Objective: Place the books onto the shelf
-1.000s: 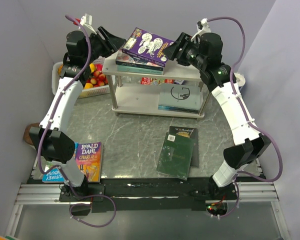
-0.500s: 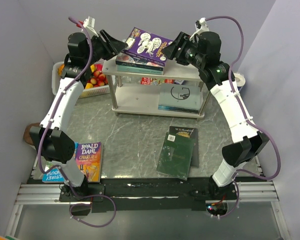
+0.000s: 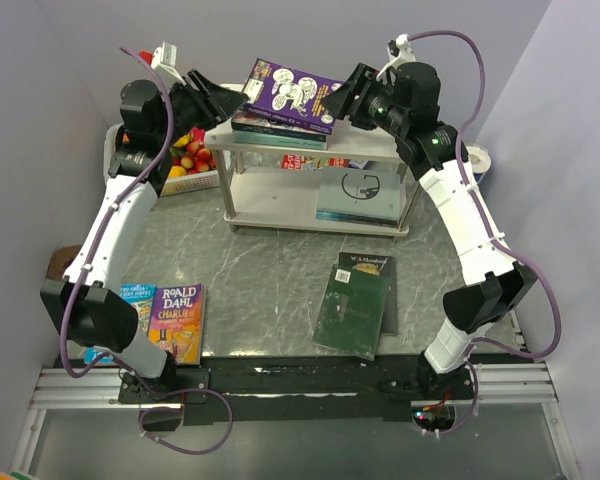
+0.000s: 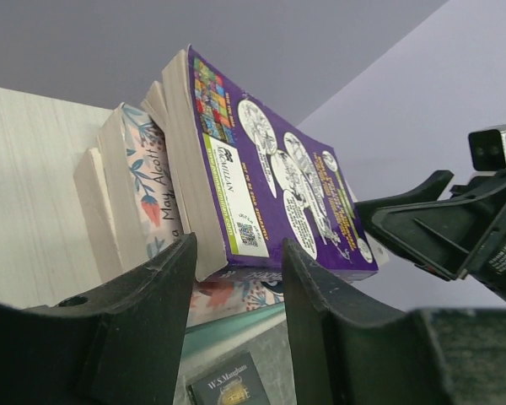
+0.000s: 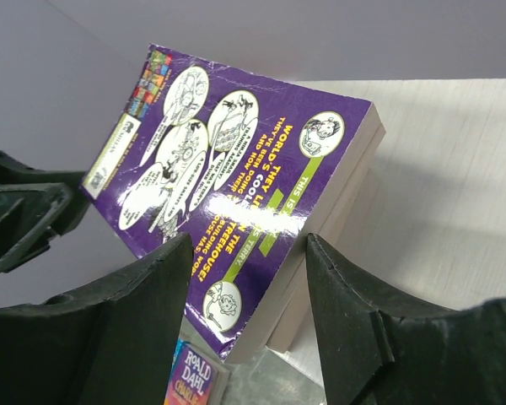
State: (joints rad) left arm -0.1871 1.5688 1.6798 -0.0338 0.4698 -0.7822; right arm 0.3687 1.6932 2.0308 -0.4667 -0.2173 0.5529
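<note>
Blue children's book and orange Roald Dahl book lie unshelved on the surface. Left hand spread at the purple book, which tops the shelf's stack. Right hand spread too. Dark green book waits. We judge it half done.

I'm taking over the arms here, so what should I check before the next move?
1. Purple book up on the shelf: ok.
2. It lies square on the books beneath: not ok, skewed and overhanging.
3. Left gripper jaws apart: ok.
4. Right gripper jaws apart: ok.
5. Fingers clear of the purple book: not ok, still at its edges.
6. All books shelved: not ok, dark green book and Roald Dahl book lie on the table.
</note>
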